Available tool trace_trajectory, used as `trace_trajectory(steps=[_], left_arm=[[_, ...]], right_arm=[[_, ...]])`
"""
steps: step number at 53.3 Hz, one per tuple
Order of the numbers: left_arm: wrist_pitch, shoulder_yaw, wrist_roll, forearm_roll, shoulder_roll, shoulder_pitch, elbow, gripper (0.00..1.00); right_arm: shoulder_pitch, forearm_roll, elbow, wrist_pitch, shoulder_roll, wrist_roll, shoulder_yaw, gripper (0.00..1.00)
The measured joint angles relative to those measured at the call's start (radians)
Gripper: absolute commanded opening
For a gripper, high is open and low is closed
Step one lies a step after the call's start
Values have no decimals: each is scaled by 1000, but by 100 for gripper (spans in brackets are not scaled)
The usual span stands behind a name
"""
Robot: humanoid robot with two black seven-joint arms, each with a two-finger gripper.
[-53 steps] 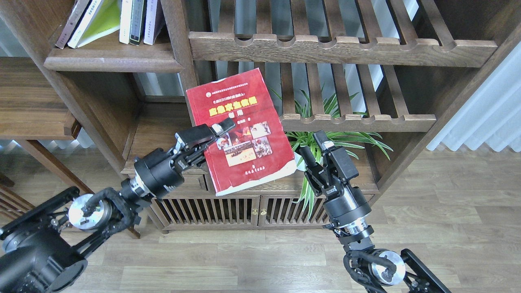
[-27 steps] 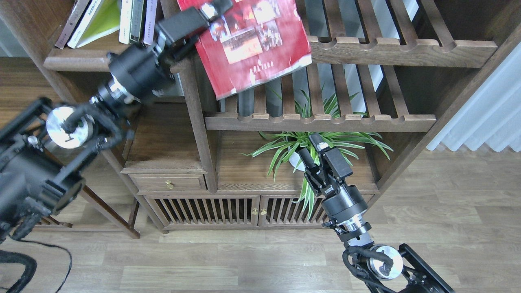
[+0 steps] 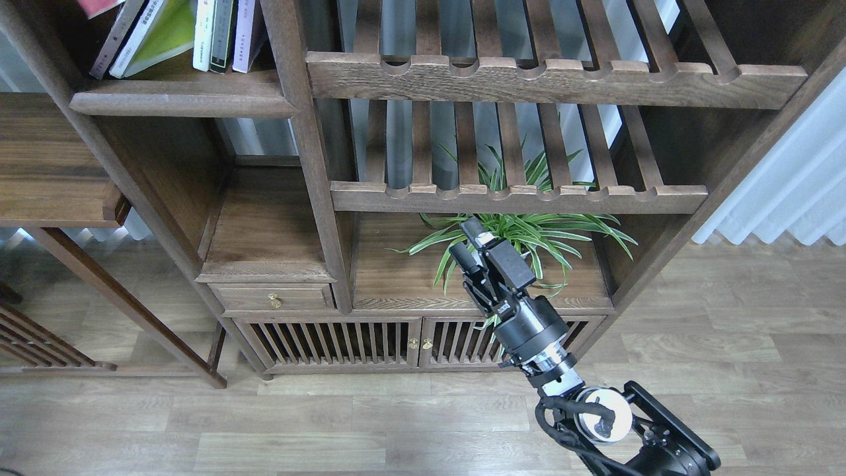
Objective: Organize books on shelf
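Observation:
The shelf [image 3: 178, 99], a dark-brown board with a rounded front edge, is at the upper left. Several books stand or lean on it: a yellow-green one [image 3: 162, 30], a thin one with a brownish spine [image 3: 115, 39], and pale upright ones [image 3: 225, 33]. A red corner [image 3: 98, 5], probably the red book, shows at the top edge above them. I cannot make out the maroon cover. My left arm and gripper are out of view. My right gripper [image 3: 466, 242] is low in the middle, in front of the plant, fingers apart and empty.
Two slatted racks with notched rails [image 3: 529, 76] [image 3: 515, 195] fill the bookcase's right half. A spider plant [image 3: 529, 228] stands on the lower board behind my right gripper. A cabinet with slatted doors [image 3: 370, 340] and a drawer [image 3: 274, 297] sit below. A side table [image 3: 53, 178] is at the left.
My left arm lifted the red book up and left and has gone out of view with it; only a red corner shows at the top left. My right gripper shifted slightly left.

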Motion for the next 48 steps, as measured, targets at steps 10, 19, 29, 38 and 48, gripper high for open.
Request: trace_trajectory(steps=[10,19,29,38,48], left_arm=[[0,-197,-10,252,-6,77,-7,0],[76,-244,-38,521,-49,78,-4,0],[305,-222,-47,768,-267,40,4,0],[388,-165,-23,868,-330,-90,104,0],[367,35,-104,894,-303,-293,318,2]], right_arm=[[25,-5,-2,0,29,0,-66,85],[43,-5,-6,0,50,0,-82,86],[45,-1,-14,0,50,0,-81,90],[44,5,-22,0,50,0,-80,90],[49,6,-36,0,50,0,-80,90]])
